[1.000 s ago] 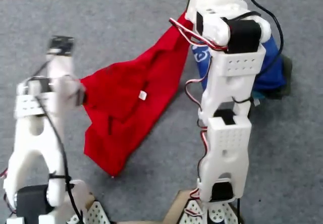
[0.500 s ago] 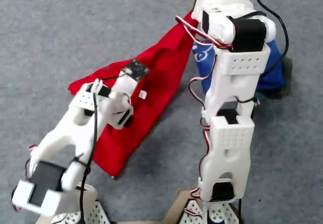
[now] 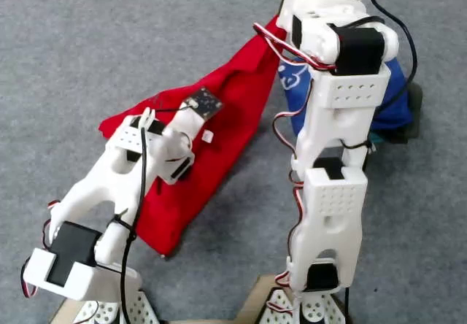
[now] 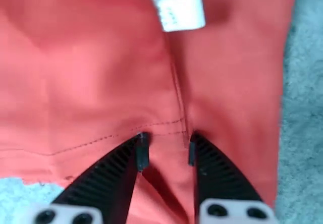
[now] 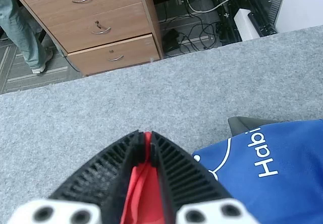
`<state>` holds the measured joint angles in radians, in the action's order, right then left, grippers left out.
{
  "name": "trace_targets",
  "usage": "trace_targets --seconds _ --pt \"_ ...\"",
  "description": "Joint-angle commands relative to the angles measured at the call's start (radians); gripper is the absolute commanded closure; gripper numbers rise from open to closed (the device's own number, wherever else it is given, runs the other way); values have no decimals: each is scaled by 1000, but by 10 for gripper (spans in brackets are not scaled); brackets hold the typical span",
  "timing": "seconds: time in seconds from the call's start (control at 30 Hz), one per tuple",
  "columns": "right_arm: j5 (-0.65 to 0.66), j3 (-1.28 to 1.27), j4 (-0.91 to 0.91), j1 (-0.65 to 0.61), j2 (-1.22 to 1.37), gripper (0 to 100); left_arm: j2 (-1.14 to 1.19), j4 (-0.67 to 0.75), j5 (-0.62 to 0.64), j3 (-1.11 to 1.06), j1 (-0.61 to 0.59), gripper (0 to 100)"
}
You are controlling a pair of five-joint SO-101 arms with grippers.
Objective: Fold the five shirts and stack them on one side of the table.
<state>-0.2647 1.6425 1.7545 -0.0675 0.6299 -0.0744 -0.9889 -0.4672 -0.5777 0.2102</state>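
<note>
Hanging low over the red shirt [image 3: 219, 112], the left gripper [image 4: 165, 151] has its fingers parted a little, tips at the cloth either side of a raised seam by the stitched hem — nothing pinched yet. The shirt lies spread across the grey table [image 3: 87, 47], its white label [image 3: 207, 137] just beside that gripper. Over to the right, the right gripper [image 5: 145, 135] is clamped tight on the shirt's far corner, which looks held up off the table, with the blue shirt [image 3: 398, 98] lying just behind that arm. The fold looks barely begun, I'd say. For a clean grab, the left fingers want to close squarely on the seam ridge and take both layers — a shallow bite could slip. Then both arms should carry their ends together, with the cloth taut so it lands flat.
</note>
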Motion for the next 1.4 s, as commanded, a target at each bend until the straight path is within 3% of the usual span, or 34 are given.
trace_targets --seconds 0.0,0.5,0.8,1.07,1.37 --pt "0 24 -14 5 -33 983 -5 3 -15 39 -7 869" --pt "0 22 -12 3 -33 983 107 54 -11 58 -8 975" --pt "0 22 -17 3 -33 983 -118 -14 92 59 -12 972" --pt "0 21 -17 3 -31 983 -377 -97 192 59 -99 972" --pt "0 22 -17 -9 -31 983 -505 -161 233 53 -189 972"
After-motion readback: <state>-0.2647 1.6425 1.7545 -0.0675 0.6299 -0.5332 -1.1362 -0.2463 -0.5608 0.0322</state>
